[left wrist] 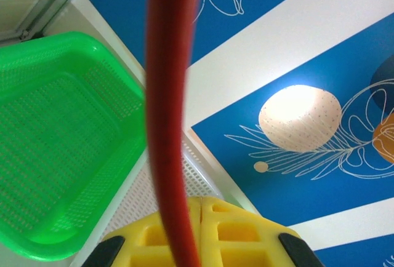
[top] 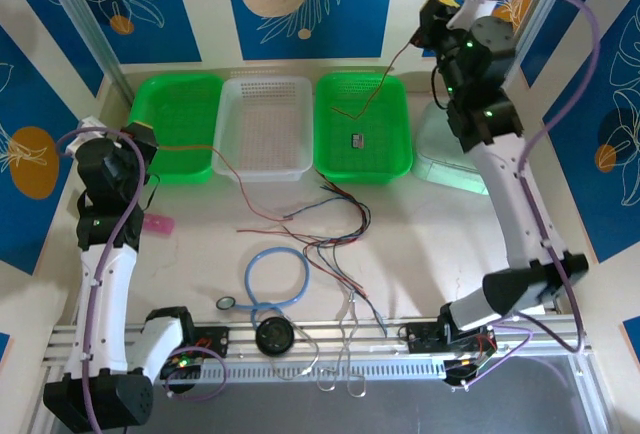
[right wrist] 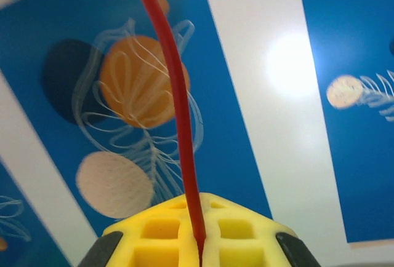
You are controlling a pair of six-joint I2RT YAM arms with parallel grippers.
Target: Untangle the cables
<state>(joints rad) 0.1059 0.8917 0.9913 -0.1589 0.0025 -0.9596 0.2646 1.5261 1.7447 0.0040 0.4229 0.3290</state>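
Note:
Several thin red, black and bluish-grey cables lie tangled on the table's middle. My left gripper is raised at the left, its yellow pads shut on a red cable that runs right over the green basket's front and down towards the tangle. In the left wrist view that red cable rises from the closed gripper. My right gripper is high at the back right, shut on a red cable that droops into the right green basket. In the right wrist view the cable leaves the pinched gripper.
Three baskets stand along the back: green, white, green, the last holding a small dark part. A light-blue tube loop, a black disc, a small ring and a pink piece lie nearer.

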